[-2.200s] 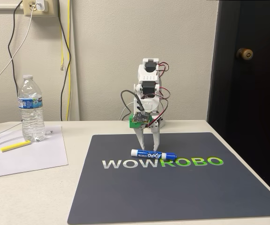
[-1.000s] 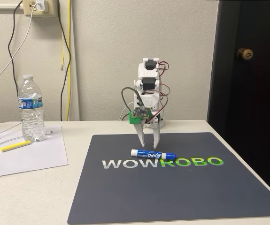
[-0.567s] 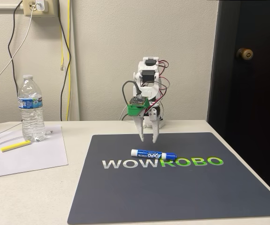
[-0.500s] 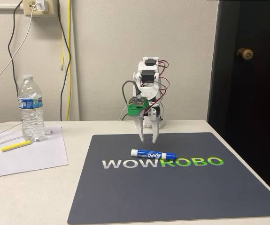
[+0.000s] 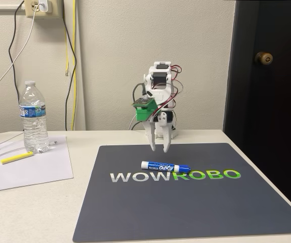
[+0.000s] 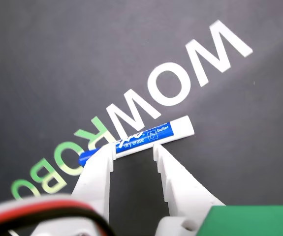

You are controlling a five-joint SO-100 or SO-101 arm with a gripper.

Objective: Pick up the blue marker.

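Evenly lit from above in the fixed view, soft shadows only. Sharp on the mat [image 6: 57,59] in the wrist view, blurred at the bottom edge.

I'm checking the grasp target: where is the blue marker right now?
In the fixed view, the blue marker lies flat on the dark mat, just above the "WOWROBO" lettering, with the open tool raised behind it, not touching.

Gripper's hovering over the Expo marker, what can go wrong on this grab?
1. In the fixed view the gripper hangs above and behind the blue marker; a straight descent may land short of it.
2. In the wrist view the open fingers line up with about the barrel's middle, but it may still tilt on lift.
3. A round barrel on the mat could roll away.
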